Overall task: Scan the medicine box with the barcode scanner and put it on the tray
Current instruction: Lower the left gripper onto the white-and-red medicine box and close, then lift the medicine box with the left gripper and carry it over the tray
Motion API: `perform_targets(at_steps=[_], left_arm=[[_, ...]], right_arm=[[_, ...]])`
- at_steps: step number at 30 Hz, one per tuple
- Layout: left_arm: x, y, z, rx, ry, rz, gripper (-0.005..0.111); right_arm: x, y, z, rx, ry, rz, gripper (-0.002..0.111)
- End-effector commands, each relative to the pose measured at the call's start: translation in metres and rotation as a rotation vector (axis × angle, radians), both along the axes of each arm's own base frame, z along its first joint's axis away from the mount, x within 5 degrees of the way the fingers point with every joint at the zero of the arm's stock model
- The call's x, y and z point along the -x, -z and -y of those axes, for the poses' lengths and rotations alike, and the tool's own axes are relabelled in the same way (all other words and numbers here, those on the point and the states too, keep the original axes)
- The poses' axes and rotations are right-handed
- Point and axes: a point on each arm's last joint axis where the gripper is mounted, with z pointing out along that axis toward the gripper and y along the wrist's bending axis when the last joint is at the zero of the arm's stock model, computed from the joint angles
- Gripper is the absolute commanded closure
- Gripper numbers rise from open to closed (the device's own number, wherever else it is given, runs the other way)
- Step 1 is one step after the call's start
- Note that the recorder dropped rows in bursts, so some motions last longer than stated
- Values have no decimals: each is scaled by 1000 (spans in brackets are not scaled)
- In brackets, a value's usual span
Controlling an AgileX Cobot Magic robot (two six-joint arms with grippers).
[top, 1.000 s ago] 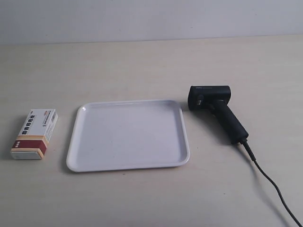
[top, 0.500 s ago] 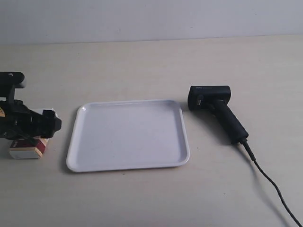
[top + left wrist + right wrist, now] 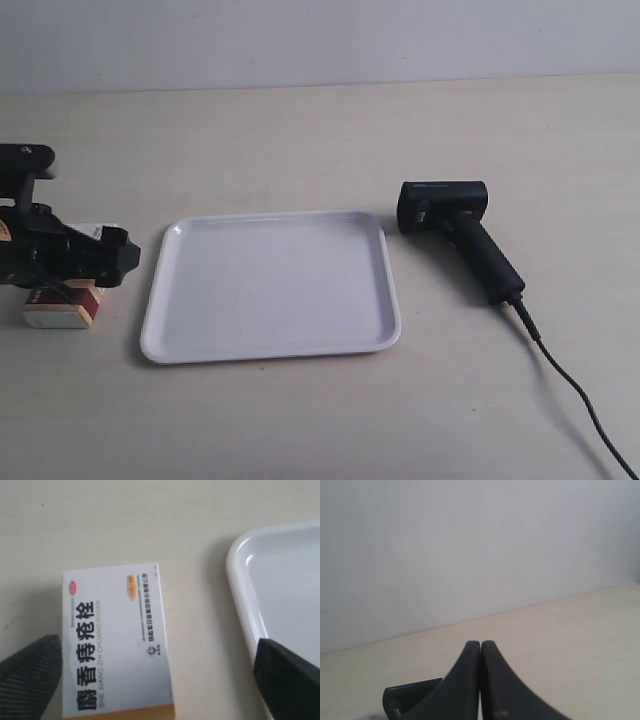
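Now I see left claw (image 3: pixel 160 672) spread wide over medicine box (image 3: pixel 112 640) beside tray (image 3: pixel 240 575); right claw (image 3: pixel 480 680) closed, empty.

The exterior view looks down on my whole table, centred on the tray (image 3: pixel 270 285). My left wrist camera looks down at a slant, close beside its rim (image 3: pixel 240 580). My right faces the wall.

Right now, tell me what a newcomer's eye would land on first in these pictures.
First, the big white tray at the middle of the table, with nothing on it. Next, the black barcode scanner lying beside it at the exterior view's right, cable trailing off. Last, the left gripper over the medicine box on the tray's other side, jaws spread wide, touching the box.
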Motion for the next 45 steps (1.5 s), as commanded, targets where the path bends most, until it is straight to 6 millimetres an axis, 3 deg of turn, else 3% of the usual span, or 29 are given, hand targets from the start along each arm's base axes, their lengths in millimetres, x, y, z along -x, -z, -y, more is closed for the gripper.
perform_targets(at_steps=[1, 11, 19, 23, 26, 29, 32, 37, 39, 42, 45], left_arm=[[4, -17, 1, -8, 23, 34, 2], [-5, 21, -9, -50, 22, -26, 2], [-6, 32, -10, -59, 30, -43, 3], [-9, 32, -9, -54, 38, -11, 25], [-10, 28, -9, -49, 38, 12, 58], [-12, 17, -8, -59, 75, 64, 105], [-19, -4, -2, -124, 232, 168, 106], [-37, -41, 12, -210, 483, 330, 107], [-42, -44, 22, -213, 633, 353, 107], [-39, -48, 47, -68, 958, 369, 107], [-49, -49, 54, -27, 993, 296, 107]], right_arm=[[0, 0, 0, -2, 7, 14, 108], [0, 0, 0, -8, 6, 14, 108], [0, 0, 0, -8, 6, 14, 108], [0, 0, 0, -8, 6, 14, 108], [0, 0, 0, -8, 6, 15, 108], [0, -2, 1, -11, 8, 32, 108], [0, -2, 1, -21, 8, 38, 108], [0, -5, 1, -232, 5, 43, 108], [1, -8, 1, -175, 6, 56, 108], [-2, -26, 0, -171, 6, 65, 108], [-18, -37, -1, -150, 14, -24, 108]])
